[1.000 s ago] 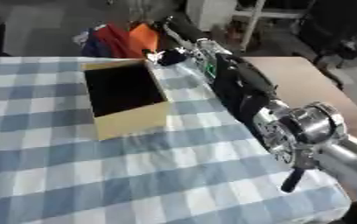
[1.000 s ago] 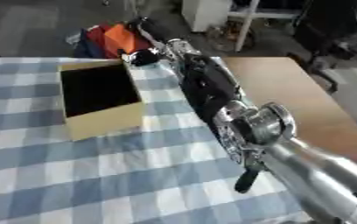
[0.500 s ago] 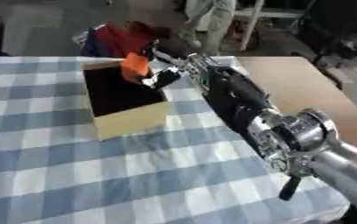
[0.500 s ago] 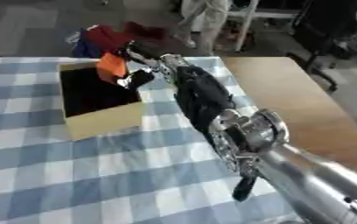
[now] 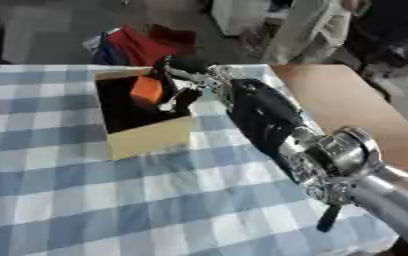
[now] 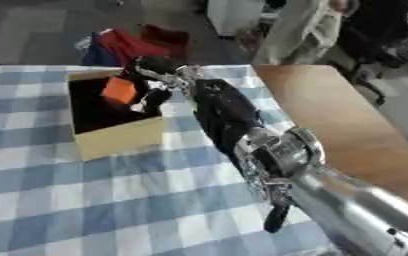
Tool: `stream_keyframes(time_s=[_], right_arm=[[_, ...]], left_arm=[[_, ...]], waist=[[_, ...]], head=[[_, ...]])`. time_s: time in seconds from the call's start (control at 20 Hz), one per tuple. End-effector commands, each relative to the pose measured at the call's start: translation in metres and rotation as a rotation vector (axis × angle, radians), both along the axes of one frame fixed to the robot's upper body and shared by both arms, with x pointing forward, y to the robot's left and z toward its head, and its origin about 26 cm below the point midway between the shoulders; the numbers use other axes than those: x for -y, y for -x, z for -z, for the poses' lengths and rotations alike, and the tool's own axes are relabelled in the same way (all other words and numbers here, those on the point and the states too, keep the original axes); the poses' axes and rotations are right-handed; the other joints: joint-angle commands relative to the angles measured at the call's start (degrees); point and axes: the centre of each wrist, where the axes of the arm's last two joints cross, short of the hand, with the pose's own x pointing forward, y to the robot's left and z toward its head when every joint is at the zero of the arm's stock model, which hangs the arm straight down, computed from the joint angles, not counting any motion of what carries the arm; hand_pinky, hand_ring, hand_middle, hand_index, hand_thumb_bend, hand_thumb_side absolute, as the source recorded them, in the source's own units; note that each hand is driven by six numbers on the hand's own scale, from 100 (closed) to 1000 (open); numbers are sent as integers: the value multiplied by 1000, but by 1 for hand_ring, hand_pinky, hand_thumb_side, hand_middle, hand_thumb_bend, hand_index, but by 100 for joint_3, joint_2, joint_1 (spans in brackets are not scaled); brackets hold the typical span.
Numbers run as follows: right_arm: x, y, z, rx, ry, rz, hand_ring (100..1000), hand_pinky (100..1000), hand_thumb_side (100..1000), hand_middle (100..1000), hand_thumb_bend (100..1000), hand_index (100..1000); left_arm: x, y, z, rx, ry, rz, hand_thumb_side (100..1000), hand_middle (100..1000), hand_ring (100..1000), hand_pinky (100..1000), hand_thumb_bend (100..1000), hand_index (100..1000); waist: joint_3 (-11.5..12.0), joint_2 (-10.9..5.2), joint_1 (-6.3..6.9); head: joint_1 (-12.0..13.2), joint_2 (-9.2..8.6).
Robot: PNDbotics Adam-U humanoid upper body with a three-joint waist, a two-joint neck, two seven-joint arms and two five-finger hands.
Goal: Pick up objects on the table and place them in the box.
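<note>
An open cardboard box (image 5: 151, 137) with a dark inside stands on the blue-and-white checked tablecloth (image 5: 111, 200). My right arm reaches in from the lower right across the table to the box. My right hand (image 5: 188, 70) is over the box's far right part, shut on a small orange block (image 5: 145, 90) that hangs above the dark inside. The block sits between the curled fingers and the thumb. What lies at the bottom of the box is hidden in shadow. My left hand shows in neither view.
A bare wooden tabletop (image 5: 352, 102) adjoins the checked cloth on the right. Red and blue cloth things (image 5: 137, 42) lie on the floor beyond the table's far edge. My right forearm (image 5: 269, 125) spans the right side of the cloth.
My right hand has carried the orange block leftward from the box's far right corner to over its inside. The whole picture has not shifted.
</note>
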Motion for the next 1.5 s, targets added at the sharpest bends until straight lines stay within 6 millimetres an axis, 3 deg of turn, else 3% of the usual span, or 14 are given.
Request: stream_keyframes(time_s=[0.05,0.35,0.6,0.8,0.95,1.25,1.5], right_arm=[[1,-4,-23,54,33,-23,760,745,429,786,703,866],[2,-4,-35,95,5,-8,760,747,455,790,697,873],[9,-6,-61,172,-71,53,753,747,503,786,691,875],[26,-5,-78,208,-132,177,749,748,528,786,690,877],[47,-4,-80,207,-181,334,746,749,522,784,698,877],[99,6,-56,156,-273,748,742,754,520,782,697,883],[134,21,-10,109,-315,1018,752,763,532,796,685,894]], left_arm=[[-1,1,-8,26,-6,-1,624,595,633,828,100,753],[-1,1,-8,26,-6,-1,624,595,633,828,100,752],[-2,1,-7,21,-7,-4,625,595,632,828,100,752],[-3,2,-6,16,-9,-9,625,595,632,828,100,752],[-4,2,-5,13,-10,-12,626,595,632,828,100,752],[-5,2,-5,12,-13,-19,627,595,632,828,100,752],[-6,3,-5,9,-18,-19,626,595,632,828,100,751]], waist=[[1,-86,42],[1,-91,39],[-16,-117,40],[-48,-147,30],[-75,-165,19],[-129,-173,3],[-174,-184,-20]], head=[[-23,-28],[-22,-44],[-16,-32],[12,-18],[37,-21],[100,-35],[126,-29]])
